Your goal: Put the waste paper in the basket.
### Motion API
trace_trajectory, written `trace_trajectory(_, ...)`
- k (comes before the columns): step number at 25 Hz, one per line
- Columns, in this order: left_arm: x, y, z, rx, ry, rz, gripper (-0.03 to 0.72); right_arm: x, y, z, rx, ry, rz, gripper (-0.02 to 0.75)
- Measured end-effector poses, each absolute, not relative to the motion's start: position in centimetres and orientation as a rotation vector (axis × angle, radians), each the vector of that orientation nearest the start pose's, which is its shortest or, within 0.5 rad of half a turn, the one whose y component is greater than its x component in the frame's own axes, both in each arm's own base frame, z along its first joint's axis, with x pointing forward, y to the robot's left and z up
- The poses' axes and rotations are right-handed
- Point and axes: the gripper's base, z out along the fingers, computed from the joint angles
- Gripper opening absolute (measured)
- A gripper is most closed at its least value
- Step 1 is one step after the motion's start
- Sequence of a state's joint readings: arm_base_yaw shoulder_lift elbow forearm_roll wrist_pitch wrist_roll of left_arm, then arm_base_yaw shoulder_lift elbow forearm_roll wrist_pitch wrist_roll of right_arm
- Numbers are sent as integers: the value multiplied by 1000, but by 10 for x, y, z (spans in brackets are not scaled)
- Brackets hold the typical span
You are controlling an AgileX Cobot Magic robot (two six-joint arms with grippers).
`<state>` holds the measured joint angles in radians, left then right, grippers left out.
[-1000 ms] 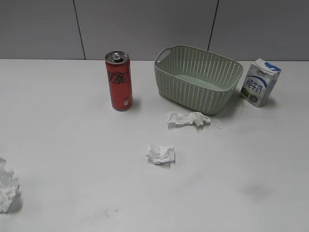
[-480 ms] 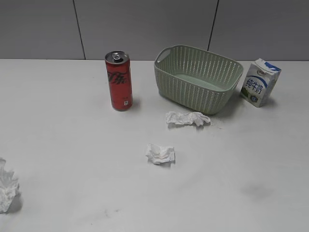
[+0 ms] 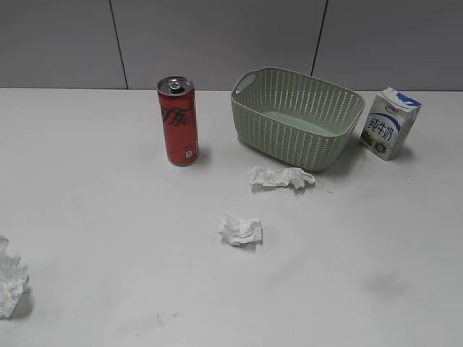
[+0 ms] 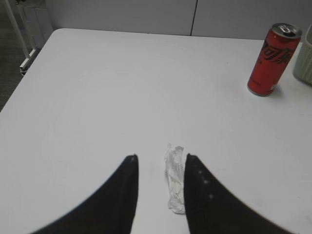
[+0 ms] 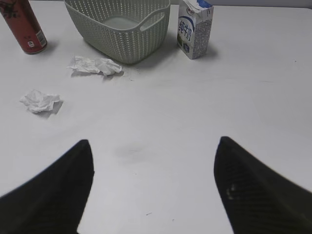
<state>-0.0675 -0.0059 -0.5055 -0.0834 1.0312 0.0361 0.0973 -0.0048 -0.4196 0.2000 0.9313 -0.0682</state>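
Observation:
Three crumpled white waste paper wads lie on the white table. One (image 3: pixel 281 177) is just in front of the pale green basket (image 3: pixel 289 137), one (image 3: pixel 240 230) is mid-table, one (image 3: pixel 9 282) is at the far left edge. In the left wrist view my left gripper (image 4: pixel 161 156) is open with the left wad (image 4: pixel 174 180) on the table beyond its fingers. My right gripper (image 5: pixel 154 141) is open and empty over bare table, with two wads (image 5: pixel 95 65) (image 5: pixel 41 101) and the basket (image 5: pixel 114 41) ahead of it. Neither gripper shows in the exterior view.
A red can (image 3: pixel 179 121) stands left of the basket and also shows in the left wrist view (image 4: pixel 271 61). A white-and-blue milk carton (image 3: pixel 389 123) stands right of the basket. The table's left edge (image 4: pixel 29 73) drops off to the floor.
Nothing on the table has moved.

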Motion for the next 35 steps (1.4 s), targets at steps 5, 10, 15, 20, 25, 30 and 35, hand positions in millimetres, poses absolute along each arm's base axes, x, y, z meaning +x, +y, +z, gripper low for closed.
trace_trajectory(5,3,-8,282,107,2053,-138,638,6,15,266,-149,1979,256,582)
trace_trajectory(10,24,-10,280,105,2187,-149,660,6,15,266,-149,1979,256,582)
trace_trajectory(15,55,-16,272,89,2387,-212,652,6,15,266,-149,1979,256,582)
trace_trajectory(20,88,-21,259,57,2577,-270,633,6,15,266,-149,1979,255,583)
trace_trajectory(25,126,-25,245,56,2662,-283,622,6,15,266,-149,1979,255,583)
trace_trajectory(30,160,-28,214,58,2799,-266,611,6,15,266,-149,1979,256,582)
trace_trajectory(35,187,-39,177,93,2892,-240,596,6,15,266,-149,1979,256,582)
